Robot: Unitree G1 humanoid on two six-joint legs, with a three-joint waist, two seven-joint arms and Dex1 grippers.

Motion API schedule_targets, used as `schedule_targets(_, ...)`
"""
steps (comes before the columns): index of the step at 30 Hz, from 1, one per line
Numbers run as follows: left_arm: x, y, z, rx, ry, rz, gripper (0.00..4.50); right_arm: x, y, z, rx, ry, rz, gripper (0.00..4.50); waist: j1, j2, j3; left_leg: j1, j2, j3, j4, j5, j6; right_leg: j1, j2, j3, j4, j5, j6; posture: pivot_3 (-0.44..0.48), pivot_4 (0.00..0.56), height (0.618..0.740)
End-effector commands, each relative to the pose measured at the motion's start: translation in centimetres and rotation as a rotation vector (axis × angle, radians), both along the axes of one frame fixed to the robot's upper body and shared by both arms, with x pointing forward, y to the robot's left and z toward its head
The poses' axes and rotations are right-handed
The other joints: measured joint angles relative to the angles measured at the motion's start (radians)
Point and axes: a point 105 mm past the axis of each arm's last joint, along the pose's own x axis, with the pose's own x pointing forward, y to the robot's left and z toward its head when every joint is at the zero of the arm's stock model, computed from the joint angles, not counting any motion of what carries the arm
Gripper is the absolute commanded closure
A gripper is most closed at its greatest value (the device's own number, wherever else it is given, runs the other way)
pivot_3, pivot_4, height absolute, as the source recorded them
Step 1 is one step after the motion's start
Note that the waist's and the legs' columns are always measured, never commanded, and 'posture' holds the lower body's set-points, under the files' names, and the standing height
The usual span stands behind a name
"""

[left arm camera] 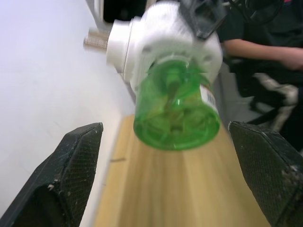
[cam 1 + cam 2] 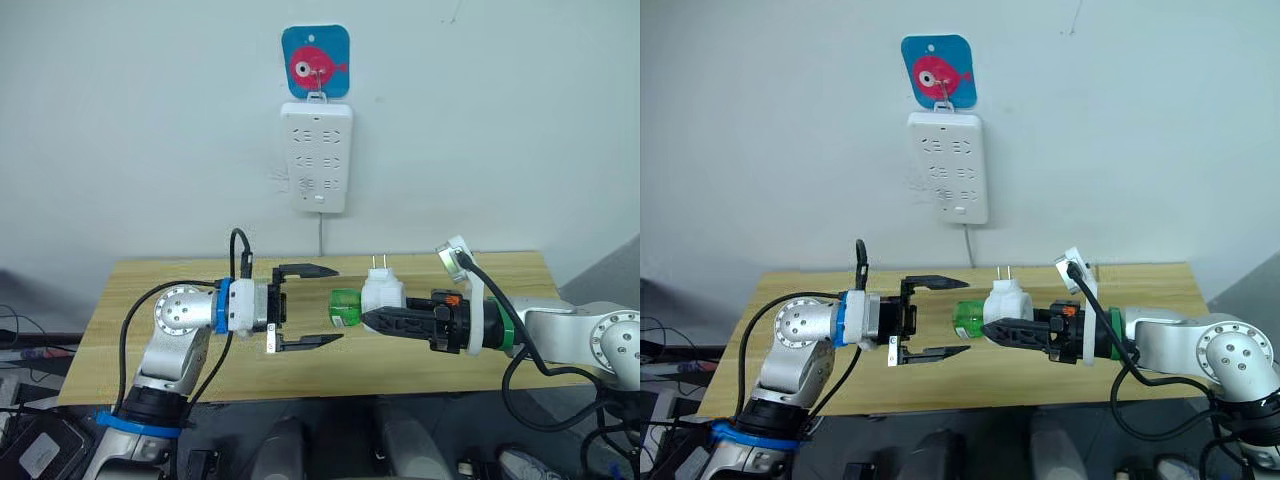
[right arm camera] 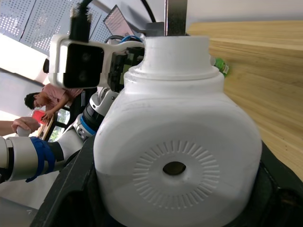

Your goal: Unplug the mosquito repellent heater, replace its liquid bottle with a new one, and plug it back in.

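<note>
White mosquito repellent heater (image 2: 382,294), green bottle (image 2: 346,308), black grippers

The heater (image 3: 177,156) is smooth white plastic with a soft sheen and 2 bright metal prongs (image 2: 379,262). Its bottle (image 1: 176,111) is clear, glossy green plastic. The worktop (image 2: 150,310) is pale wood with visible grain. The left tool's fingers (image 1: 71,170) carry matt black, finely cross-hatched pads.

We find the left gripper (image 2: 318,306) spread wide, an open gap separating it from the green bottle (image 2: 346,307) directly ahead. Behind the heater (image 2: 382,293), the right gripper (image 2: 372,320) holds it.
</note>
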Motion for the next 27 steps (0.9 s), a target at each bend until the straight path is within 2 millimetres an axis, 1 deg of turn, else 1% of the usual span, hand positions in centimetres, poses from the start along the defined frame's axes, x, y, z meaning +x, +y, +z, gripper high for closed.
schedule_targets(1, -0.1, -0.6, 0.7, -0.04, -0.09, 0.001, 0.0, -0.4, 0.3, 1.0, 0.028, -0.025, 0.035, 1.46, -0.002, 0.0, 0.0, 0.0, 0.0, 0.001, 0.0, 0.0, 0.0, 0.0, 0.0, 0.001, 0.0, 0.0, 0.001, -0.147, 0.16, 0.74)
schedule_targets(4, -0.2, -0.8, 0.3, -0.031, -0.106, -0.016, 0.0, -0.4, 0.4, 1.0, 0.025, -0.026, 0.037, 1.46, -0.003, 0.0, 0.0, 0.0, 0.0, 0.001, 0.0, 0.0, 0.0, 0.0, 0.0, 0.001, 0.0, 0.001, 0.001, -0.149, 0.16, 0.74)
schedule_targets(7, -0.2, -0.8, 0.0, -0.027, -0.094, -0.03, 0.62, -0.4, 0.4, 1.0, 0.024, -0.027, 0.036, 1.46, -0.004, 0.0, 0.0, 0.001, 0.0, 0.001, 0.0, 0.0, 0.0, 0.0, 0.001, 0.0, 0.001, 0.001, 0.001, -0.152, 0.16, 0.74)
schedule_targets(12, -0.1, -1.4, 0.4, -0.038, -0.085, -0.044, 2.23, -0.5, 0.4, 1.0, 0.02, -0.031, 0.038, 1.46, -0.005, 0.0, 0.0, 0.001, 0.0, 0.0, 0.0, 0.0, 0.0, 0.0, 0.001, 0.0, 0.001, 0.001, 0.001, -0.154, 0.16, 0.74)
schedule_targets(13, 0.0, -1.4, 0.5, -0.036, -0.078, -0.038, 2.32, -0.5, 0.4, 1.0, 0.021, -0.031, 0.038, 1.46, -0.005, 0.0, 0.0, 0.001, 0.0, 0.0, 0.0, 0.0, 0.0, 0.0, 0.001, 0.0, 0.001, 0.001, 0.001, -0.154, 0.16, 0.74)
schedule_targets(15, 0.0, -1.6, 0.9, -0.025, -0.051, -0.058, 2.32, -0.5, 0.5, 0.9, 0.018, -0.032, 0.038, 1.46, -0.005, 0.0, 0.0, 0.001, 0.0, 0.0, 0.0, 0.0, 0.0, 0.0, 0.001, 0.0, 0.001, 0.001, 0.001, -0.155, 0.161, 0.74)
schedule_targets(17, -0.2, -1.8, 1.3, 0.006, 0.069, -0.105, 2.32, -0.5, 0.5, 0.8, 0.011, -0.037, 0.038, 1.46, -0.007, 0.0, 0.0, 0.001, 0.0, 0.0, 0.0, 0.0, 0.0, 0.0, 0.001, 0.0, 0.001, 0.001, 0.001, -0.155, 0.161, 0.74)
schedule_targets(19, -0.4, -1.7, 1.4, 0.101, 0.26, -0.145, 2.32, -0.6, 0.4, 0.6, -0.006, -0.046, 0.047, 1.46, -0.009, 0.0, 0.0, 0.001, 0.0, -0.001, 0.0, 0.0, 0.0, 0.0, 0.002, -0.001, 0.001, 0.001, 0.001, -0.15, 0.161, 0.74)
schedule_targets(21, 0.1, -1.4, 2.0, 0.155, 0.526, -0.127, 2.32, -0.7, 0.4, 0.5, -0.017, -0.053, 0.054, 1.46, -0.009, 0.0, 0.0, 0.0, 0.0, -0.002, 0.0, 0.0, 0.0, 0.0, 0.004, -0.002, 0.002, 0.001, 0.001, -0.146, 0.161, 0.74)
schedule_targets(23, 0.5, -0.8, 3.2, 0.185, 0.799, -0.15, 2.32, -0.8, 0.4, 0.3, -0.033, -0.068, 0.069, 1.46, -0.01, 0.0, 0.0, 0.001, 0.0, -0.003, 0.0, 0.0, 0.0, 0.0, 0.007, -0.002, 0.002, 0.001, 0.001, -0.142, 0.161, 0.74)
schedule_targets(24, 0.6, -0.5, 3.7, 0.202, 0.898, -0.164, 2.32, -0.9, 0.4, 0.3, -0.036, -0.071, 0.074, 1.46, -0.01, 0.0, 0.0, 0.0, 0.0, -0.003, 0.0, 0.0, 0.0, 0.0, 0.008, -0.002, 0.002, 0.001, 0.001, -0.142, 0.161, 0.74)
schedule_targets(27, 0.7, 0.2, 4.6, 0.251, 1.077, -0.206, 2.32, -1.0, 0.5, 0.1, -0.041, -0.075, 0.085, 1.46, -0.012, 0.0, 0.0, 0.001, 0.001, -0.003, 0.0, 0.0, 0.0, 0.0, 0.009, -0.002, 0.002, 0.0, 0.002, -0.14, 0.161, 0.74)
